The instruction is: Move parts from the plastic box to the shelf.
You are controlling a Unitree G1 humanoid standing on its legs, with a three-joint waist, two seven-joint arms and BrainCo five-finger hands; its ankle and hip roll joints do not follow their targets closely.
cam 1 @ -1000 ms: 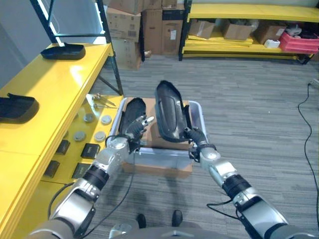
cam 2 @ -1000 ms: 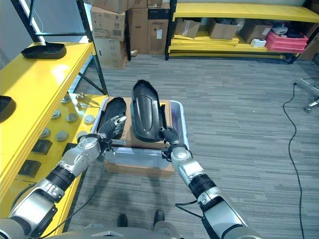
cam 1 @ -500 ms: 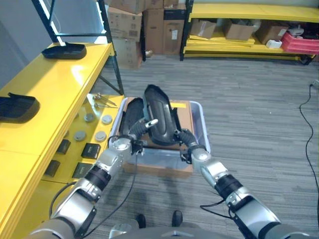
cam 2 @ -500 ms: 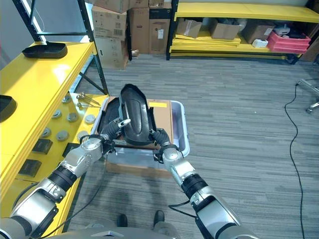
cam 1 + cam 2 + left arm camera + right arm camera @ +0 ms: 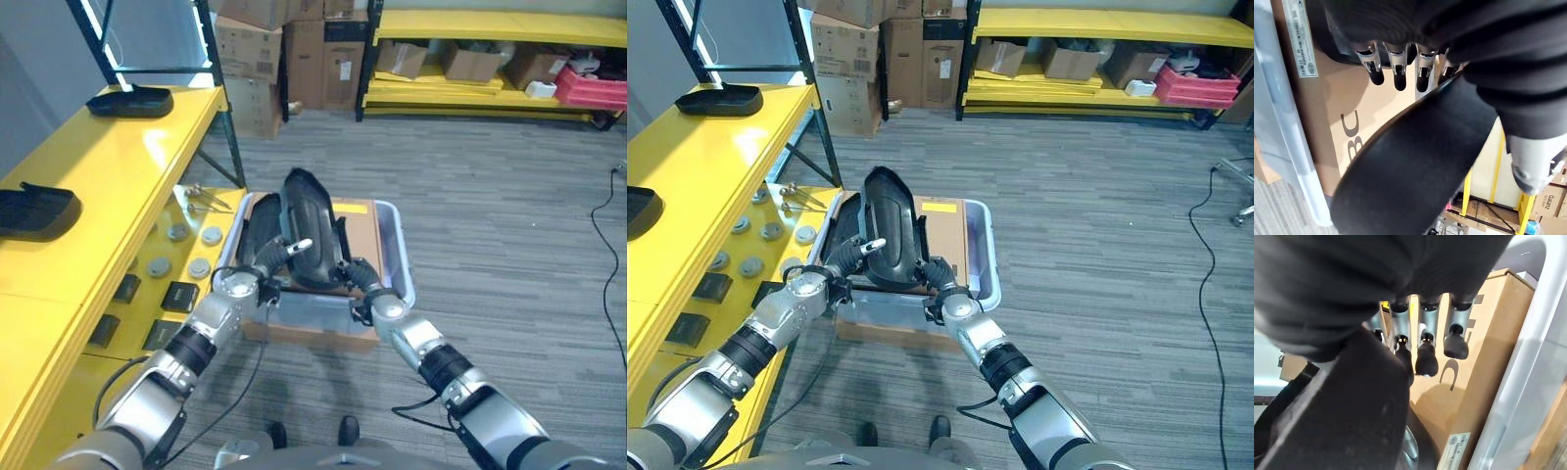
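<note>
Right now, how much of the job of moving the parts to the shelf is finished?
Done: two black parts lie on the yellow shelf, one at its far end and one nearer. In hand: the right robot hand holds a long black part upright over the plastic box. Left: carrying it to the shelf, then the black part still in the box.

Grey striped carpet floor fills the middle and right. A glossy yellow shelf surface runs down the left edge under a black metal upright. Stacked brown cardboard boxes stand at upper centre, beside a low yellow rack at upper right.
</note>
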